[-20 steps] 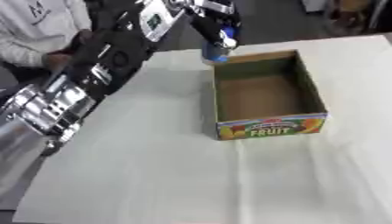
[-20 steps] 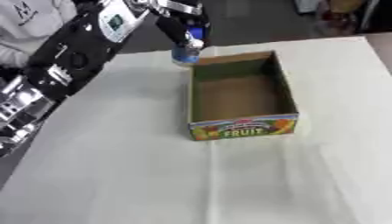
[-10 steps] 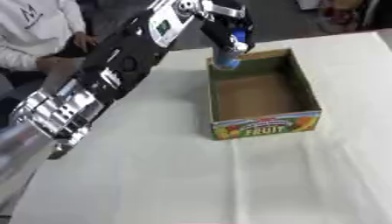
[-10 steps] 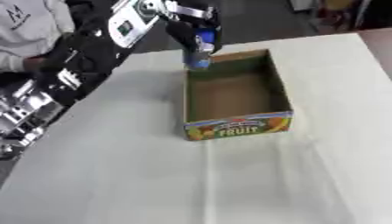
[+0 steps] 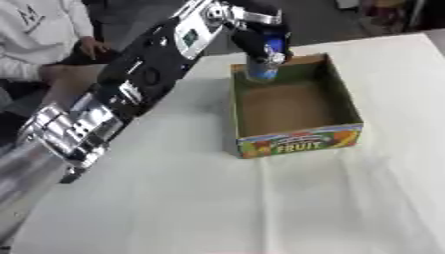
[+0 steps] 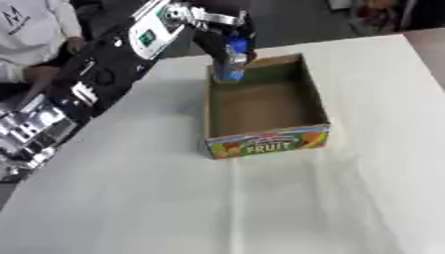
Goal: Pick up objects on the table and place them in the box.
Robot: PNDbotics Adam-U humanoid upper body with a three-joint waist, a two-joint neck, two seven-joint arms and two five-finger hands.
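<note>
My left arm reaches from the lower left up to the far end of the cardboard box (image 5: 300,134), whose front wall reads "FRUIT". My left hand (image 5: 260,39) is shut on a blue can-like object (image 5: 261,71), holding it upright over the box's far left corner, just inside the rim. The box's brown floor looks bare. My right hand shows in neither view.
The box stands on a white cloth-covered table (image 5: 260,208). A person in a white top (image 5: 39,34) sits beyond the table's far left edge. Open cloth lies in front of and to the right of the box.
My left hand has carried the blue object rightward, from beside the box's far left corner to over its rim and inside the box's far end.
</note>
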